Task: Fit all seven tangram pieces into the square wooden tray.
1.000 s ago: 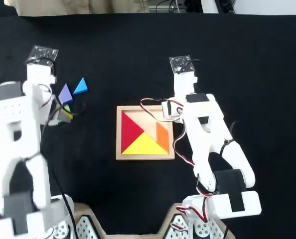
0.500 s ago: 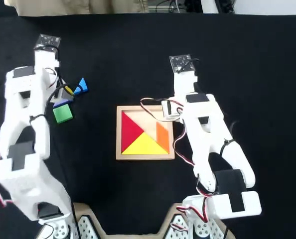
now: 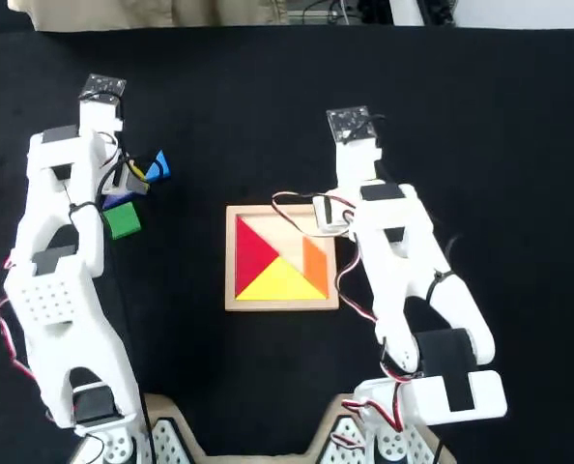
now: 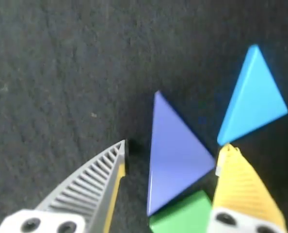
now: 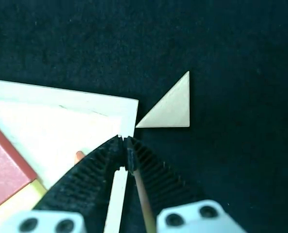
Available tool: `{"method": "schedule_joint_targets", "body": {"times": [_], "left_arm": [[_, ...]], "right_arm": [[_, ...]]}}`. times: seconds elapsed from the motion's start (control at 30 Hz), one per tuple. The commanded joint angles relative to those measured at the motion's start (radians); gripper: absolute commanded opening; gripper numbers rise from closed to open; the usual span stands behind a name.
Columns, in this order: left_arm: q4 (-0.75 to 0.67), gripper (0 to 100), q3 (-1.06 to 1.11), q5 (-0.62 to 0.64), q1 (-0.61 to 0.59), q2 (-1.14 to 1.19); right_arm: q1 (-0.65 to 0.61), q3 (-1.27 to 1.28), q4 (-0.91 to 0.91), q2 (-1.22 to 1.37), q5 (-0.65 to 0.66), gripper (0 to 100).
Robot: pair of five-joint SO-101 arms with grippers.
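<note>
Square wooden tray with a pale raised rim, on a black bench. Seven flat tangram pieces in all, one of each colour: five triangles, one square and one slanted four-sided piece.

In the tray, three pieces: red triangle, yellow triangle and orange piece, edges meeting (the rest of the tray floor is bare wood).

Left gripper: released, its jaws spread to either side of the purple triangle, which lies flat on the bench between them. The blue triangle lies just beyond the yellow jaw, and the green square sits against the purple triangle on the side nearer the wrist.

Right gripper: clenched on nothing, tips together over one corner of the tray's rim. The cream triangle lies on the bench just past the tips, one point nearly touching that corner.
</note>
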Motion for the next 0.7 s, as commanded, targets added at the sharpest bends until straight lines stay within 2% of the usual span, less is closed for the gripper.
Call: {"method": "schedule_joint_targets", "body": {"times": [0.0, 0.23, 0.33, 0.67], "left_arm": [[-0.011, 30, -0.091, 0.008, 0.019, 0.02], [-0.018, 30, -0.102, 0.0, 0.059, 0.038], [-0.017, 30, -0.125, -0.048, 0.081, 0.044], [0.034, 30, -0.124, -0.087, 0.074, 0.046]], "right_arm": [[0.014, -0.005, -0.017, -0.027, 0.008, 1.1], [0.014, -0.005, -0.017, -0.025, 0.008, 1.1], [0.014, -0.005, -0.017, -0.025, 0.008, 1.1], [0.014, -0.005, -0.014, -0.025, 0.009, 1.1]]}}
